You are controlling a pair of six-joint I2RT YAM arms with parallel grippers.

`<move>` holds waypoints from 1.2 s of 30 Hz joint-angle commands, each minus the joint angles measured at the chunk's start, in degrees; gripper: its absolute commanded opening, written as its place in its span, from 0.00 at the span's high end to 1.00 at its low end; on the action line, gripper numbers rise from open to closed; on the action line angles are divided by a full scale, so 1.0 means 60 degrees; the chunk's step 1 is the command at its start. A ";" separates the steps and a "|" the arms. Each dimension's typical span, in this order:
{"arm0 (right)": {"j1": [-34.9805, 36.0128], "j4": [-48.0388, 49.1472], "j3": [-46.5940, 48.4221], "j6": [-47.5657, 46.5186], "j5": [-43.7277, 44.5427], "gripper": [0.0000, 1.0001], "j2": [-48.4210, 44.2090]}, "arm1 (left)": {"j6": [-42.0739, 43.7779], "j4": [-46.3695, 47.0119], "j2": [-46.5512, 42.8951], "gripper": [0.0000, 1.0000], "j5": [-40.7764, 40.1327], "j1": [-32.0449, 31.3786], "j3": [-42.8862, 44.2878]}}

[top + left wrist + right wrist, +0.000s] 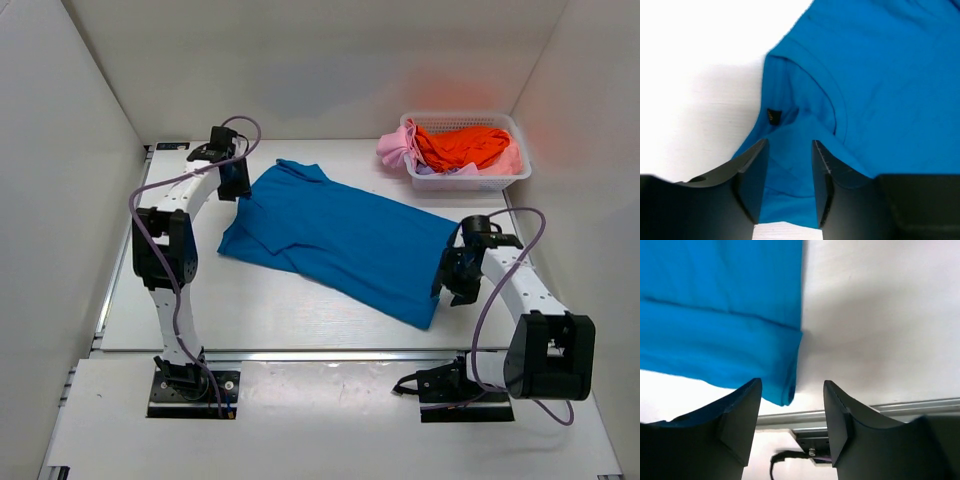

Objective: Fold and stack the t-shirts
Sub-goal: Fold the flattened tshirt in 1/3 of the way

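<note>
bright blue plain cloth t-shirt lies spread slantwise across the middle of the white worktop, collar end far left, hem near right. the left pincer sits low at the collar end, fingers apart, with blue cloth showing between them. the right pincer is at the near-right hem corner, fingers wide apart, gripping nothing. at the far right, a white plastic mesh basket holds a crumpled orange t-shirt, a pink t-shirt spilling over its left rim, and a pale lilac t-shirt.

High rear overview, close wrist views, t-shirt shared
</note>
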 commanded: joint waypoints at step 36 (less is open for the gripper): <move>0.1307 0.2136 0.4609 -0.0759 0.0682 0.51 0.6253 | 0.0589 -0.1906 -0.1929 0.54 -0.1595 -0.2843 -0.4829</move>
